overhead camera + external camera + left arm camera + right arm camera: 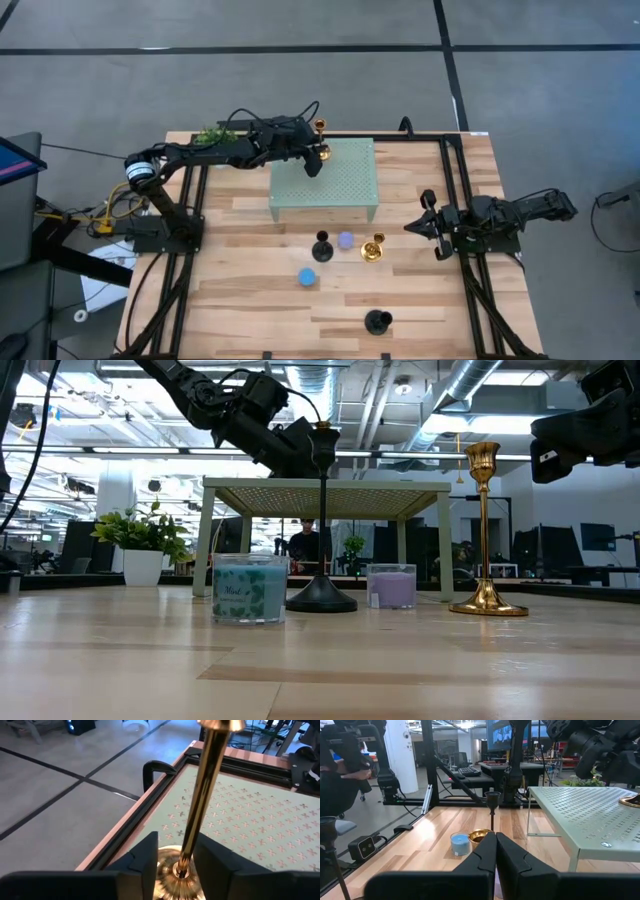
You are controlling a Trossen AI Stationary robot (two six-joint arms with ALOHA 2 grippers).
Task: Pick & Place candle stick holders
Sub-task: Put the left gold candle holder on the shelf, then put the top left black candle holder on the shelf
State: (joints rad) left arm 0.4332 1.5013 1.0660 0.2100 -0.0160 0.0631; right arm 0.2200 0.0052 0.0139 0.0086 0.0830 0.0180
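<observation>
Left wrist view shows your left gripper [176, 862] opening around the shiny gold candlestick holder [200, 805] on the mint-green perforated stand [260, 815]; your right gripper [432, 228] waits clenched at three o'clock.

High cam looks straight down on whole tabletop [250, 300]. Low cam sits at tabletop level, facing across into room. Wrist cams look fwd past own fingers, left one v. close. All share the mint stand [325, 180].
</observation>
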